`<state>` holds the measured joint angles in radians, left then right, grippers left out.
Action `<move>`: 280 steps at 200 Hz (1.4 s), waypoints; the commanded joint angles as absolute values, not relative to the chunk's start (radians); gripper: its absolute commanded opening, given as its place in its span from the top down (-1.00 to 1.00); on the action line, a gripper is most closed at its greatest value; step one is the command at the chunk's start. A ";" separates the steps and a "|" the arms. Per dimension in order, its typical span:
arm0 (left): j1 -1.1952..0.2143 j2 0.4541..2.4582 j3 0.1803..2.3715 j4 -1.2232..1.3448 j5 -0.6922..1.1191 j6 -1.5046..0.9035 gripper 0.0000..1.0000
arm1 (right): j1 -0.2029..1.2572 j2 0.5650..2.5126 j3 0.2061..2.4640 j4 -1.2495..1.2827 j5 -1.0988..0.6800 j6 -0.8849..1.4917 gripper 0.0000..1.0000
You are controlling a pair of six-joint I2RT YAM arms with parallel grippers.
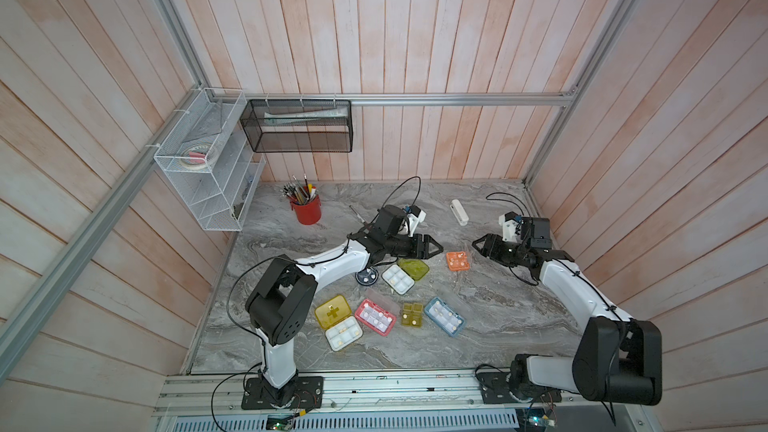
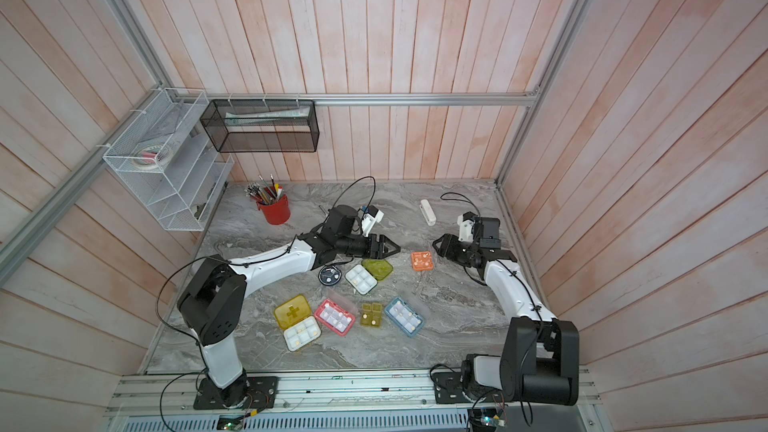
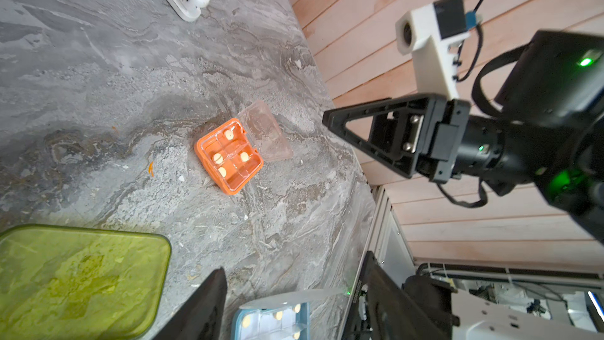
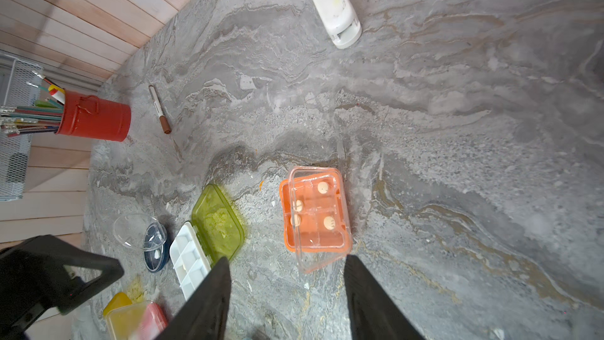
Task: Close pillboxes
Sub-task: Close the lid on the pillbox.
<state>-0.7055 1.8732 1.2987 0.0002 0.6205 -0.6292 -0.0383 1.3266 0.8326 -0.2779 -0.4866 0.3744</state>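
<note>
Seven pillboxes sit on the grey marble tabletop (image 1: 519,326), lids open as far as I can see. Front row, L to R in both top views: yellow pillbox w/ cross (image 1: 331,311), pink pillbox (image 1: 375,316), small amber pillbox (image 1: 412,315), blue-grey pillbox (image 1: 444,315). Behind them: dark round pillbox (image 1: 367,277), lime-green pillbox (image 1: 413,268) w/ its white tray next to the lid, and orange square pillbox (image 1: 457,260), 4 pills inside, clear lid tilted up, not shut.

Left gripper (image 1: 435,246) hovers by the far edge of the lime lid, fingers spread, nothing in them. Right gripper (image 1: 477,243) points at the orange box from the opp. side, near but not touching, jaws apart and empty. Orange box lies between the two.

White oblong bar (image 1: 459,212) is further back; red cup of pens (image 1: 306,209) is back left w/ a brown marker (image 4: 160,109) lying near it.
</note>
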 commanded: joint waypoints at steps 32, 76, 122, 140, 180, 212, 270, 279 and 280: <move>-0.710 1.948 1.323 0.138 0.682 -0.714 -0.25 | -0.041 1.369 0.811 -0.224 -0.566 0.391 -0.14; -0.710 2.024 1.341 0.249 0.702 -0.778 -0.16 | -0.040 1.393 0.801 -0.216 -0.571 0.396 -0.14; -0.716 2.069 1.347 0.308 0.715 -0.809 -0.15 | -0.035 1.408 0.801 -0.209 -0.572 0.397 -0.14; -0.716 2.077 1.350 0.300 0.713 -0.801 -0.15 | -0.035 1.411 0.802 -0.204 -0.575 0.402 -0.14; -0.716 2.101 1.359 0.294 0.710 -0.795 -0.12 | -0.036 1.417 0.804 -0.190 -0.592 0.414 -0.14; -0.716 2.115 1.368 0.291 0.706 -0.794 -0.12 | -0.035 1.427 0.811 -0.188 -0.609 0.417 -0.14; -0.716 2.147 1.376 0.318 0.715 -0.818 -0.06 | -0.030 1.430 0.817 -0.171 -0.649 0.435 -0.14; -0.716 2.148 1.377 0.319 0.715 -0.815 -0.05 | -0.025 1.434 0.816 -0.169 -0.650 0.434 -0.13; -0.716 2.149 1.377 0.319 0.714 -0.815 -0.05 | -0.025 1.435 0.816 -0.169 -0.651 0.434 -0.13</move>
